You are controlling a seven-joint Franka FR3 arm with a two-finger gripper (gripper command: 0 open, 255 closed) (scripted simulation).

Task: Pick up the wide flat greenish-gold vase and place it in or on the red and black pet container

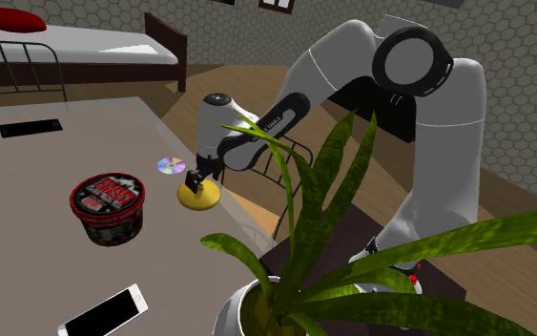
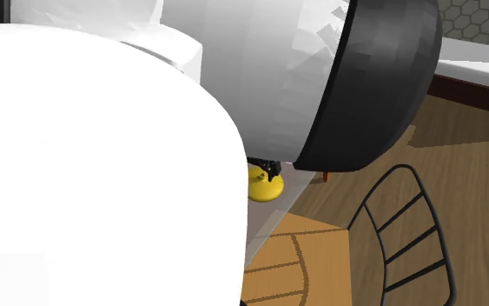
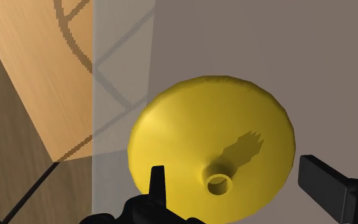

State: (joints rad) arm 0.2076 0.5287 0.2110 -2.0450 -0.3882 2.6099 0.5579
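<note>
gripper (image 1: 197, 178): positioned directly over the vase (image 1: 199, 197), at the centre of the shoulder view.

jaws: released. in the wrist view the two fingers (image 3: 158, 184) stand well apart, one on each side of the vase's short neck (image 3: 219, 183). neither finger touches the neck.

vase: yellow, wide and flat, upright on the grey table (image 1: 28, 181). it sits close to the table edge, with the chair (image 2: 299, 261) just past that edge.

container (image 1: 109, 207): red and black, round, upright on the same table. it sits left of centre in the shoulder view, to the left of the vase and well apart from it.

other items on the table, shoulder view:
- a shiny disc (image 1: 171, 165), near the vase, just above and left of it.
- a white phone (image 1: 104, 313), at the lower left.
- a flat black device (image 1: 30, 127), at the upper left.

a potted plant (image 1: 352, 277) occupies the lower right of that view. in the second exterior view the white arm (image 2: 103, 174) covers the left and top of the frame, and the vase sits at centre under the gripper.
</note>
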